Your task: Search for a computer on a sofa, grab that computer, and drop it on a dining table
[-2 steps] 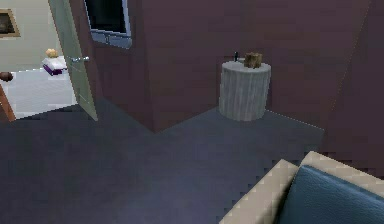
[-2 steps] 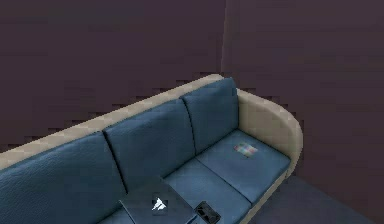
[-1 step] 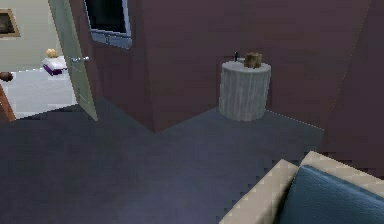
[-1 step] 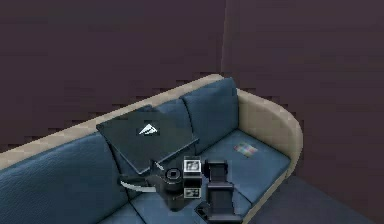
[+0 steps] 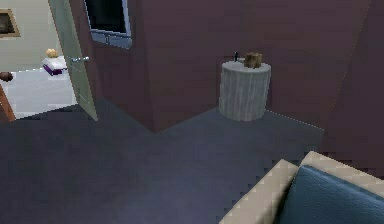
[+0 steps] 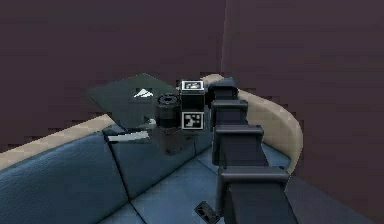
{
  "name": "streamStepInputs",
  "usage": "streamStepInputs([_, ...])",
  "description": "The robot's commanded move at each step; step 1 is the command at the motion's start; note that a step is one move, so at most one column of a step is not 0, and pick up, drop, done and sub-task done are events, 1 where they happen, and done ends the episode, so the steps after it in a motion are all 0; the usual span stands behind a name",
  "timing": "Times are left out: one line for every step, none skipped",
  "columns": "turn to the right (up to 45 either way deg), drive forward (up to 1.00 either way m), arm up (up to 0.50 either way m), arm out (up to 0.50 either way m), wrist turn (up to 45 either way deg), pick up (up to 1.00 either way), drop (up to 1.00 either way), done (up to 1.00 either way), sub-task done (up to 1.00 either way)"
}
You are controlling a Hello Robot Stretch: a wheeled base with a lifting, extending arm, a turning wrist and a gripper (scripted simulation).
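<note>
Dark flat computer [image 6: 125,98] just up-left of the gripper [image 6: 150,128], its near corner hidden behind the gripper's body, level above the blue sofa [image 6: 60,175] back, one corner pointing left, long axis unclear, the gripper holds it

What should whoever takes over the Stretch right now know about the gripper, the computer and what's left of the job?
Gripper: at the far end of the extended arm, right at the computer. It holds the computer.
Computer: a dark flat slab with a white mark, above the back edge of the sofa, in the gripper.
Done: sofa and computer found; arm is extended to it.
Left: confirm the grab, lift it clear, find a dining table and drop it there. The round white side table ahead looks too small to be the target.
</note>
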Motion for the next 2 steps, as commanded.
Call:
streamStepInputs([0.0, 0.00, 0.00, 0.00, -45.0, 0.00, 0.00, 0.00, 0.00])
streamStepInputs([0.0, 0.00, 0.00, 0.00, -45.0, 0.00, 0.00, 0.00, 0.00])
